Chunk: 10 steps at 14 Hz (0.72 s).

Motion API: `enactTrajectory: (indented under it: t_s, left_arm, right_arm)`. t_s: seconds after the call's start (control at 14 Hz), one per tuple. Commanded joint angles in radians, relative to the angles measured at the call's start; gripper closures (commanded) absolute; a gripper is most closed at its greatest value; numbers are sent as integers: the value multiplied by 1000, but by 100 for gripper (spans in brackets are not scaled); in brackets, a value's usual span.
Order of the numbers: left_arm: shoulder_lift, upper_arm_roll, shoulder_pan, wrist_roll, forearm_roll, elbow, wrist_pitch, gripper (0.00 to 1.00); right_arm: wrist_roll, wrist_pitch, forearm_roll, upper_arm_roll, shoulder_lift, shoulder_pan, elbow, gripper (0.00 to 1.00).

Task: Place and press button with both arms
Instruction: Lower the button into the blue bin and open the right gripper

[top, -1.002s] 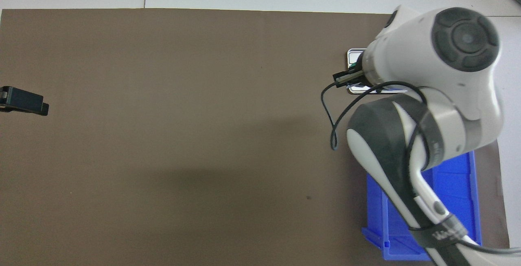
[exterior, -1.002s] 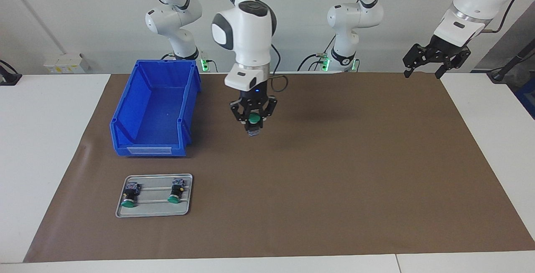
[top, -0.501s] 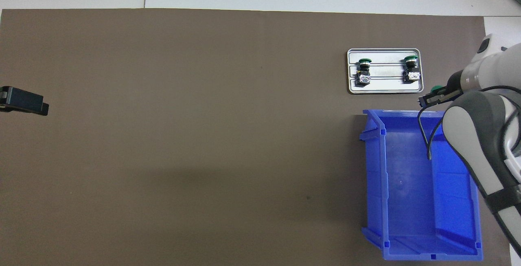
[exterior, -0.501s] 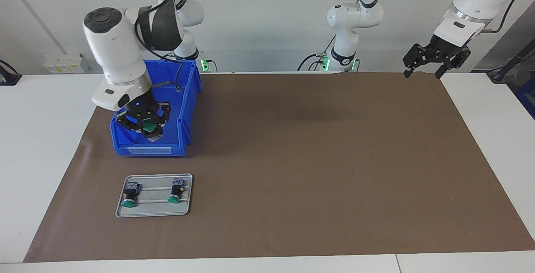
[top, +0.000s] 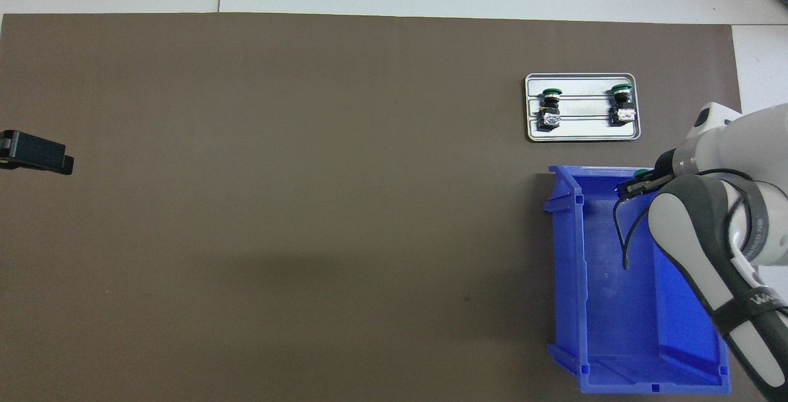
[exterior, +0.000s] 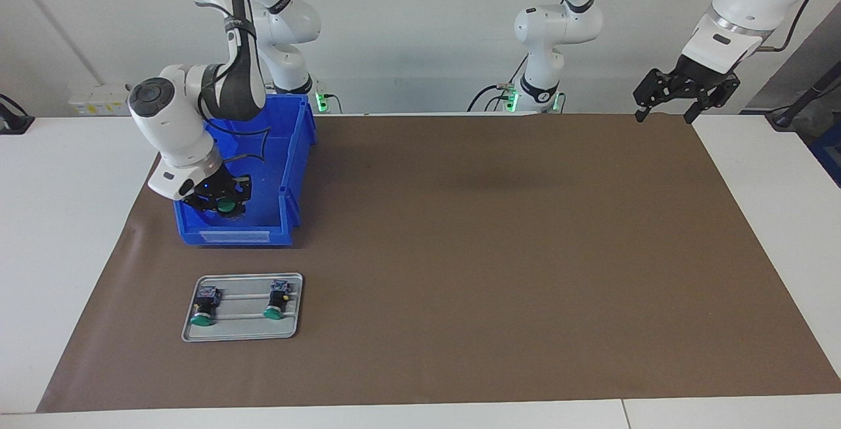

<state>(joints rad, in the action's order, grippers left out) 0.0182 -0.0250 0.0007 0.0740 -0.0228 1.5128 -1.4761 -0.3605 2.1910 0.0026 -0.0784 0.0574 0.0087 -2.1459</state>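
A wide white worktop carried a large brown mat that marked the working area.

2 white arms stood at its robot end. The right arm bent down into a blue bin at its own end of the worktop. The left arm waited, its left claw hanging with fingers spread and holding nothing, over the mat's corner at the left arm's end.

The bin had its low open lip turned away from the robots, probably so a claw could reach in easily.

Farther from the robots than the bin lay a small grey tray with 2 spare green-capped switches lying on their sides, well apart.

The right claw hung at the height of the bin's rim, well above its floor near the lip, closed on the button, green cap facing the camera. It seemed about to set the button down there.
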Motion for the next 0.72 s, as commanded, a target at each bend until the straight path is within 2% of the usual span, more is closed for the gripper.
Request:
enactTrajectory:
  t_s: [0.0, 0.43, 0.5, 0.57, 0.64]
  left_arm:
    - [19, -7, 9, 3, 12, 20, 8, 0]
    - [19, -7, 10, 3, 12, 20, 8, 0]
    - [19, -7, 10, 3, 12, 20, 8, 0]
    - [19, -7, 10, 3, 12, 20, 8, 0]
    - [19, -7, 10, 3, 12, 20, 8, 0]
  right_arm:
    - [53, 119, 27, 9, -45, -10, -130, 100]
    - [130, 182, 27, 9, -33, 2, -170, 100]
    - [152, 181, 27, 9, -33, 4, -172, 65]
    - [155, 180, 25, 9, -33, 5, -172, 42]
    - [155, 180, 25, 9, -33, 4, -170, 34]
